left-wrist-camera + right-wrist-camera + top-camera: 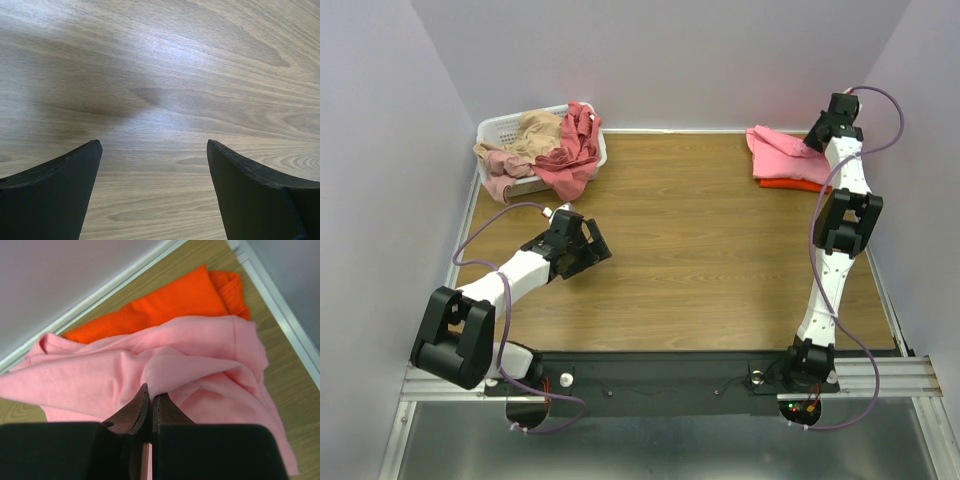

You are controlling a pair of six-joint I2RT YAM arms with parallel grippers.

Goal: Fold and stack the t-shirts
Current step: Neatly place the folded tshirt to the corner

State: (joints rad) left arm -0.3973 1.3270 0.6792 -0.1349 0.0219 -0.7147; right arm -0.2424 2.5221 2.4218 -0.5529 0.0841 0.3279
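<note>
Top external view gives us the layout: the bright pink cloth t-shirt (775, 155) lies at the far right corner of the wood-grain table (700, 260), resting on the bright orange cloth t-shirt (798, 184), whose edge shows along its near side. The right gripper (815, 142) reaches down onto the pink one. At the far left a white plastic laundry basket (492, 128) holds a heap of dusty rose and tan t-shirts (555, 155) that spills over its rim. The left gripper (588, 248) hangs over bare wood near the basket and touches no cloth. Left wrist view shows us the left gripper (152, 145) with its two dark fingers wide apart and only table grain between them. Right wrist view shows us the right gripper (151, 399) with its fingers pressed together at a raised fold of the pink t-shirt (200, 350). A sliver of pink shows between them lower down, so we judge they are pinching that fold. The orange t-shirt (165, 305) lies flat beneath, against the wall edge. We expect these shirts to be light, limp and a little clingy: they will sag, drag the layer below and lose their folds if lifted from one point. We would take them by a hem or shoulder edge, pinching few layers, and use both grippers to keep the cloth spread.
</note>
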